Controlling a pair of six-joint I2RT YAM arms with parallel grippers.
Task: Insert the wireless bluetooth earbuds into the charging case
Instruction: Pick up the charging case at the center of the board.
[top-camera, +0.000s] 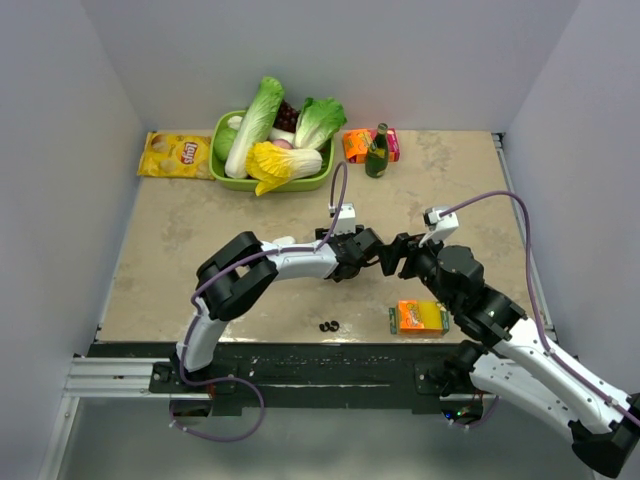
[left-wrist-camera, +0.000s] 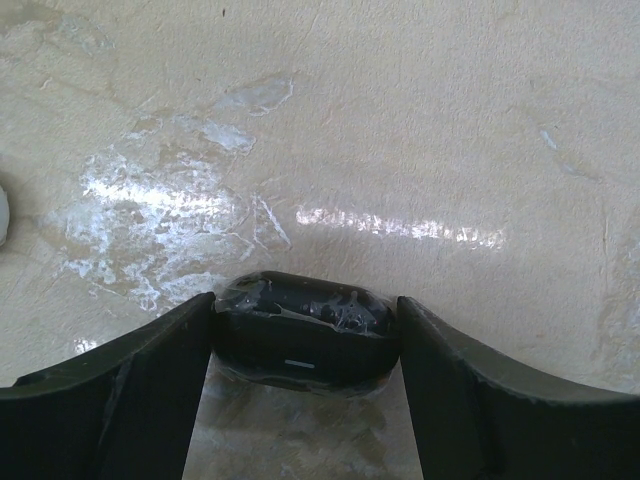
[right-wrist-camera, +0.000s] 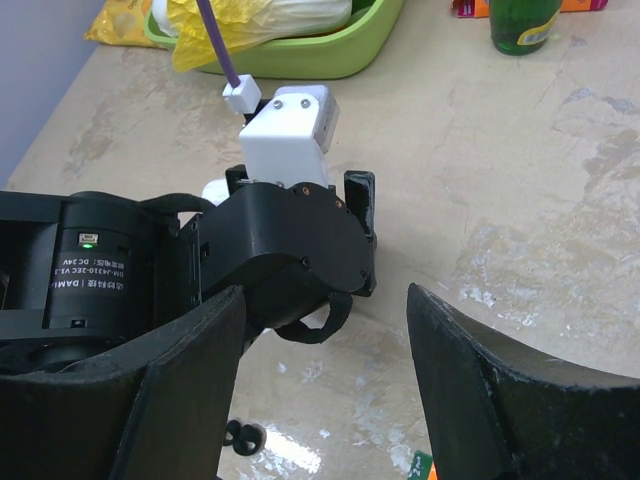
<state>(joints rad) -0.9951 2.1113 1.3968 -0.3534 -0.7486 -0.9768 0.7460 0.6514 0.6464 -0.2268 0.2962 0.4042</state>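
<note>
My left gripper (left-wrist-camera: 302, 400) is shut on a glossy black charging case (left-wrist-camera: 300, 335), held by its two ends just above the table. In the top view this gripper (top-camera: 372, 248) is at mid-table, facing my right gripper (top-camera: 393, 258). My right gripper (right-wrist-camera: 325, 370) is open and empty, close beside the left gripper's body (right-wrist-camera: 290, 245). The black earbuds (top-camera: 328, 326) lie together on the table near the front edge, and also show in the right wrist view (right-wrist-camera: 240, 436). A small white object (left-wrist-camera: 3, 215) is cut off by the frame edge. I see no white earbuds for certain.
A green basket (top-camera: 318, 181) of vegetables stands at the back, with a yellow chip bag (top-camera: 175, 155) to its left. A green bottle (top-camera: 377, 152) and an orange box (top-camera: 356, 146) are at the back right. An orange packet (top-camera: 420, 317) lies near the front.
</note>
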